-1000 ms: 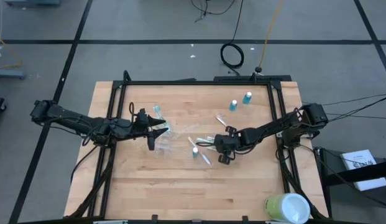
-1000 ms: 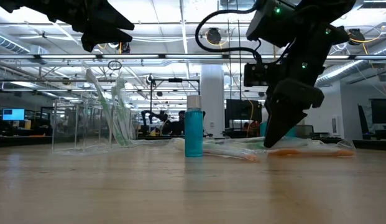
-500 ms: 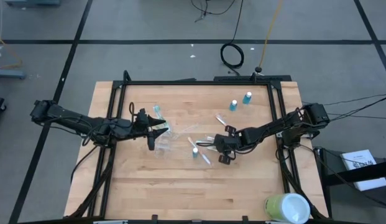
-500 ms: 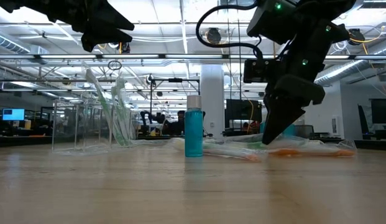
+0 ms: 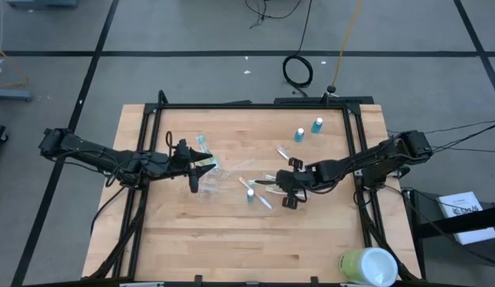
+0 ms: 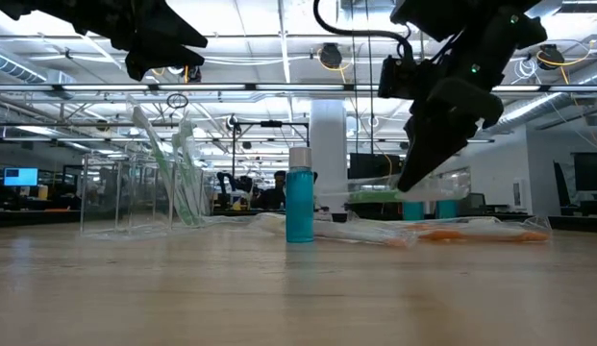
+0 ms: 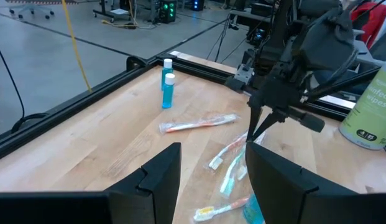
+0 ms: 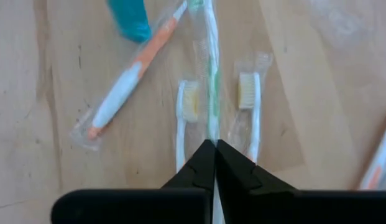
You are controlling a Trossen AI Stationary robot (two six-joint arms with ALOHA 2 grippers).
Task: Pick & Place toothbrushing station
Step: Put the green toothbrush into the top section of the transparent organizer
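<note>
While the pale wooden table (image 5: 231, 239) sits on a grey tiled floor inside a bright workshop hall, three blue tubes are on it: one (image 5: 249, 194) at the middle and two (image 5: 308, 130) near the far edge. One clear cup (image 5: 206, 185) holds toothbrushes beneath the left gripper (image 5: 201, 164), whose fingers stand apart, holding nothing. Several wrapped toothbrushes lie loose at the middle. The right gripper (image 5: 273, 182) is pinched tight on a green-and-white toothbrush (image 8: 211, 74), which lay on the wood a second ago and now hangs lifted above it. One large green canister of wipes stands at the near right corner.
</note>
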